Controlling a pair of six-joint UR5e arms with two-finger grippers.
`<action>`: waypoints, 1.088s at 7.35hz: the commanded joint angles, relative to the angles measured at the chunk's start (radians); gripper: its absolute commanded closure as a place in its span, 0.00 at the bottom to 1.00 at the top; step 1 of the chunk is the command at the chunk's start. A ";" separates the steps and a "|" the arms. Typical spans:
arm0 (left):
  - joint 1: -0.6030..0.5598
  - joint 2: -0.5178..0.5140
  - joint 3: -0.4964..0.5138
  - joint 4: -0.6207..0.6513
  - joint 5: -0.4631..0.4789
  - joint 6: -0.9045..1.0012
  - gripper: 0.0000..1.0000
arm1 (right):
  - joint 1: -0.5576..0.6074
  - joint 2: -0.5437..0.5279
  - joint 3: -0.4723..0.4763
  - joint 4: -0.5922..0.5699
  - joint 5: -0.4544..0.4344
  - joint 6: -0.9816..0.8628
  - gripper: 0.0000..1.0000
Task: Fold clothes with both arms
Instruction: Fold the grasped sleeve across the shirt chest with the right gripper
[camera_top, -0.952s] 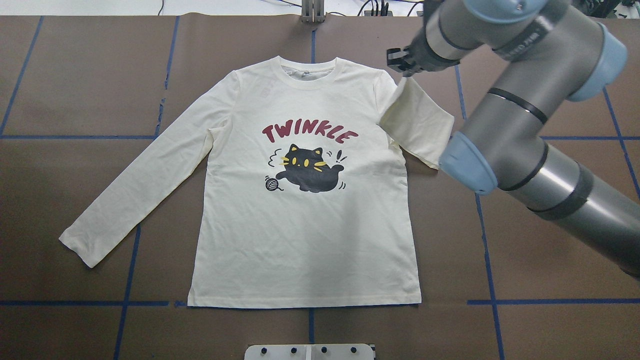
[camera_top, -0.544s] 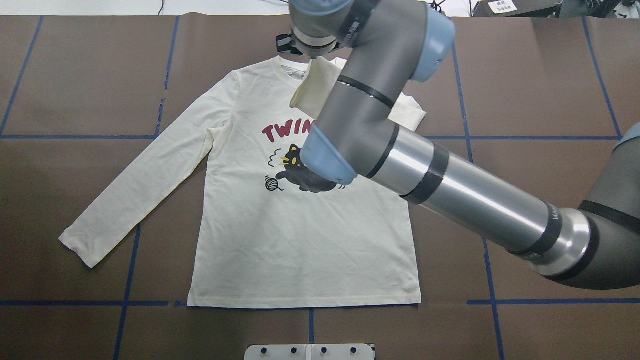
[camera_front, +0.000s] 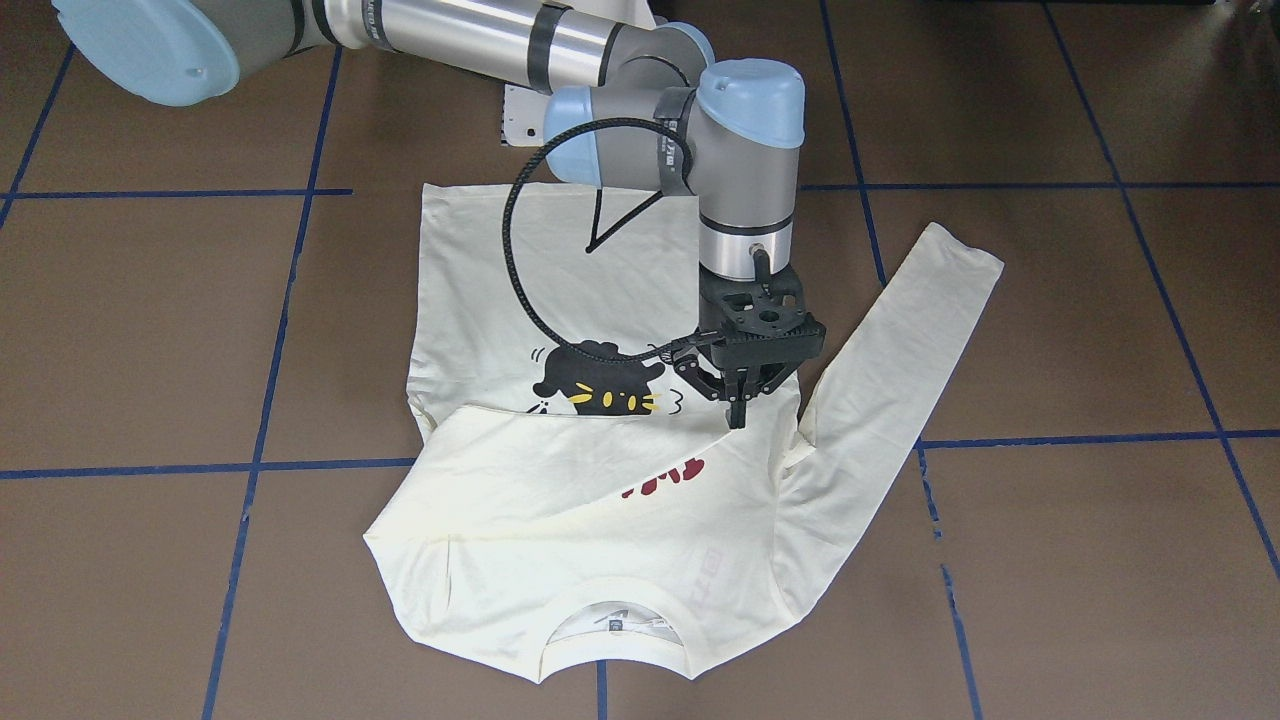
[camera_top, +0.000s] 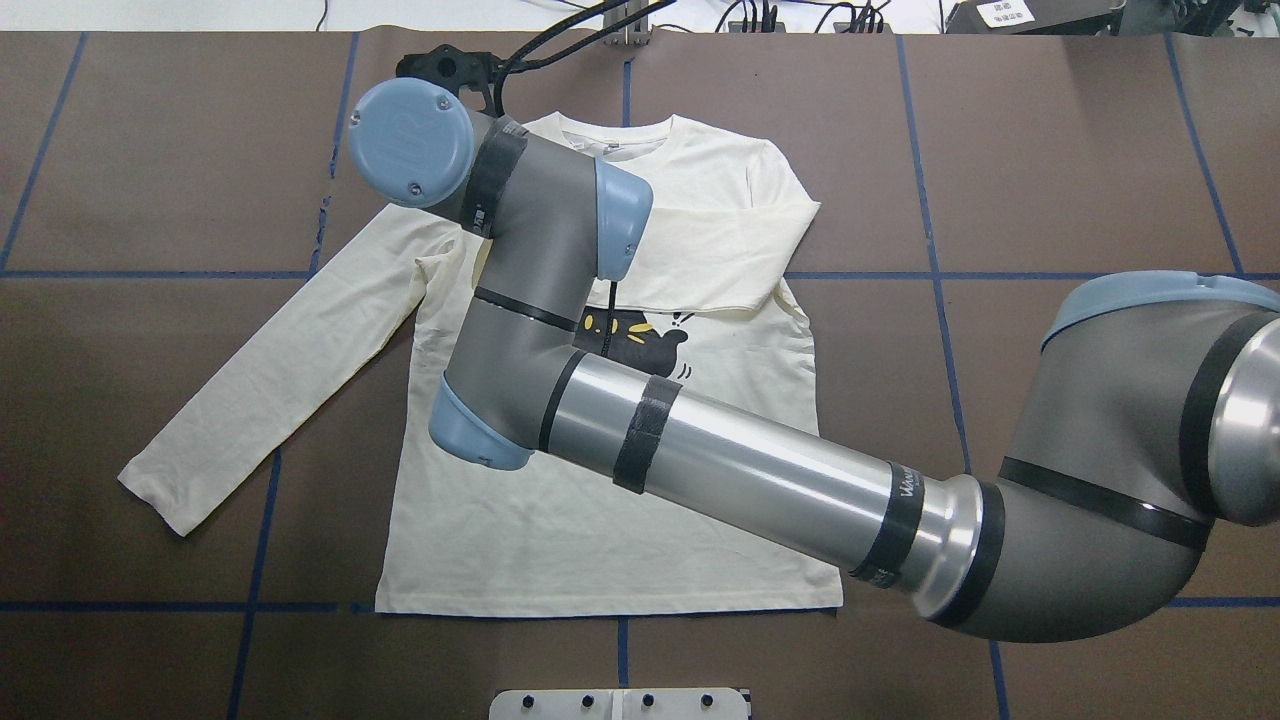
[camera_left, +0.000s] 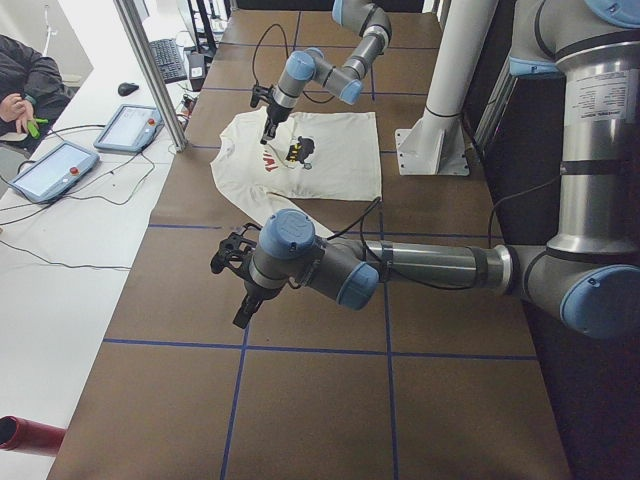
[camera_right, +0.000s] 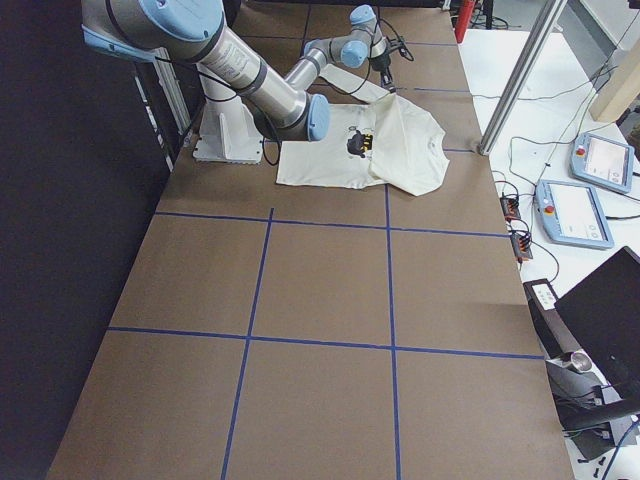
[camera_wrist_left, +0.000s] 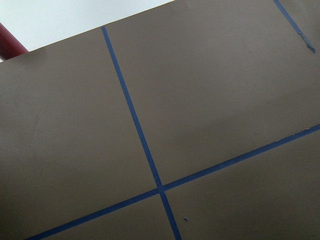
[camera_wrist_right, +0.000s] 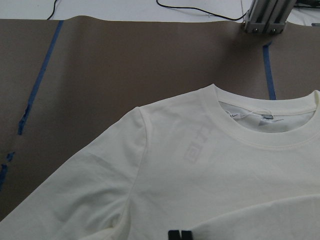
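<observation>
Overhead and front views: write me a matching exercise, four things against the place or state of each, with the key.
1. right gripper
2. left gripper
3. sleeve on the robot's right
4. sleeve on the robot's left

A. stretched out flat on the table
B. above bare table, clear of the T-shirt
C. folded across the chest
D. shut on fabric beside the cat print

Pairs: 1-D, 2-B, 3-C, 4-A.

Overhead view faces forward and down; front-facing view faces it from across, steeply down; both share the cream-white long-sleeved printed T-shirt (camera_top: 500, 540); side views look along the brown blue-taped table (camera_left: 300, 400) from each end; wrist views sit close above it.
</observation>
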 joint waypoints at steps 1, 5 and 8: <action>0.001 0.003 -0.001 0.000 0.000 0.000 0.00 | -0.009 0.095 -0.122 0.011 -0.011 0.069 0.02; 0.005 -0.081 0.000 -0.148 0.005 -0.015 0.00 | 0.084 0.099 -0.118 -0.004 0.174 0.100 0.00; 0.146 -0.059 -0.021 -0.404 -0.028 -0.155 0.00 | 0.230 -0.076 0.146 -0.246 0.390 -0.071 0.00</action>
